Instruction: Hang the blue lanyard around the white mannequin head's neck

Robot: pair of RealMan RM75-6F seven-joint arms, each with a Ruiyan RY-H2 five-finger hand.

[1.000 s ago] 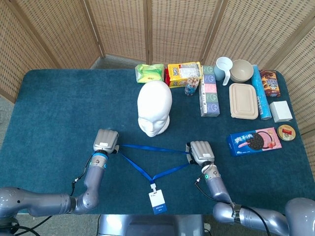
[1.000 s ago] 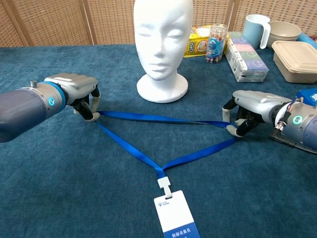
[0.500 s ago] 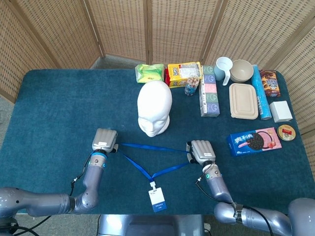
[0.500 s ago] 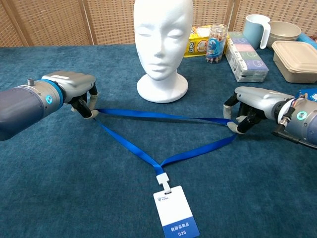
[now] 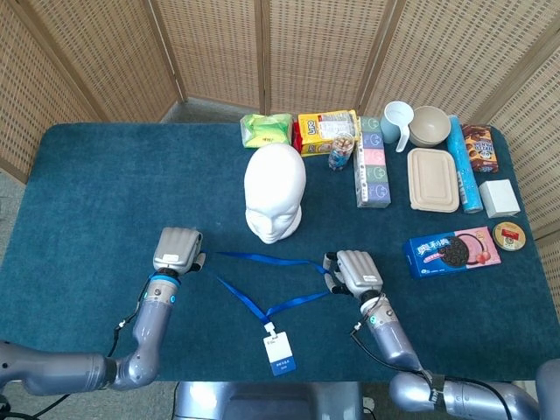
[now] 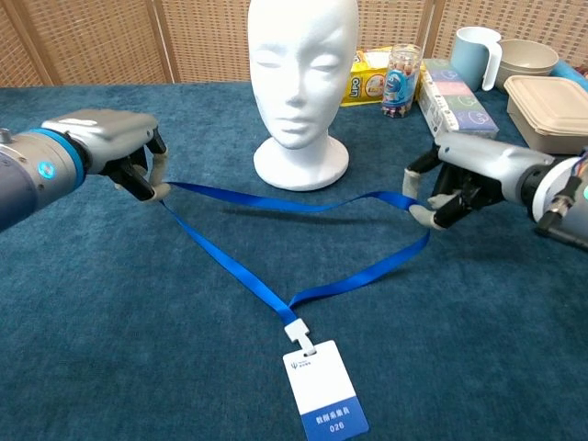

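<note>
lifted since before, both hands' fingers pinch the blue lanyard (image 6: 276, 266); left hand (image 6: 124, 156), right hand (image 6: 450, 179).

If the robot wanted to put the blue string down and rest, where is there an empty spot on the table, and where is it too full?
Free: the bare blue cloth left of the mannequin head, and the strip in front of the cookie box. Crowded: the far right side, where the snack bags, cup, bowl and lidded container stand close together. Both the left hand and right hand hold the lanyard.
</note>
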